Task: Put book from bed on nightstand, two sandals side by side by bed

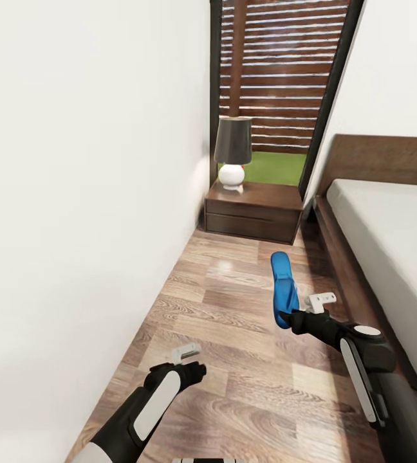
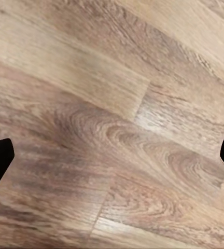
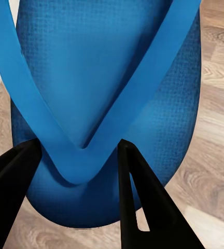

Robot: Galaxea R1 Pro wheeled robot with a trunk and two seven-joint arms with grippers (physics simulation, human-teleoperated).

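My right gripper (image 1: 292, 317) is shut on the strap of one bright blue sandal (image 1: 284, 288), holding it well above the wooden floor beside the bed (image 1: 395, 244). In the right wrist view the black fingers (image 3: 138, 197) pinch the V of the sandal's (image 3: 107, 67) strap, with my right gripper (image 3: 79, 148) at the junction. My left gripper (image 1: 197, 368) hangs open over bare floor nearer the wall, its tips wide apart around the left gripper (image 2: 114, 150) centre. The dark-brown nightstand (image 1: 253, 215) stands at the aisle's far end. The book and the second sandal are out of view.
The aisle is narrow, with a white wall (image 1: 73, 193) on the left and the bed's low wooden frame (image 1: 337, 257) on the right. A grey-shaded lamp (image 1: 232, 151) stands on the nightstand. Behind it is a slatted window (image 1: 279, 71).
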